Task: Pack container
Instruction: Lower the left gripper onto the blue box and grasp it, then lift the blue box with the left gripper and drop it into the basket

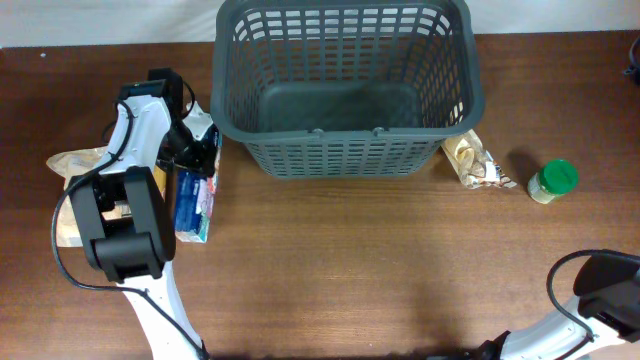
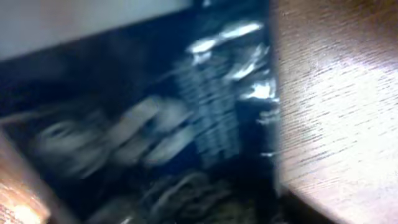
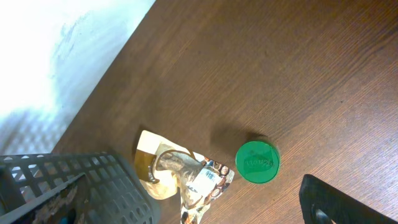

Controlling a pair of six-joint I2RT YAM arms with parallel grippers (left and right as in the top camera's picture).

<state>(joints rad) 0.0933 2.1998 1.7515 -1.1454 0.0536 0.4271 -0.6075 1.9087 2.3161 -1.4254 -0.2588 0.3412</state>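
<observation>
The container, a large dark grey lattice basket [image 1: 345, 85], stands at the back centre with nothing in it; its corner shows in the right wrist view [image 3: 93, 186]. My left gripper [image 1: 197, 152] is low over the top end of a blue snack packet [image 1: 192, 205] just left of the basket. The left wrist view is blurred and dark, filled by crinkled blue and silver wrapping [image 2: 217, 106], so the jaws cannot be made out. My right gripper is high at the front right; both black fingers show at the frame edges, spread wide with nothing between them.
A tan bag [image 1: 72, 165] lies at the far left under the left arm. A brown-patterned snack bag [image 1: 472, 160] [image 3: 186, 174] lies by the basket's right front corner. A green-lidded jar [image 1: 553, 180] [image 3: 257, 162] stands right of it.
</observation>
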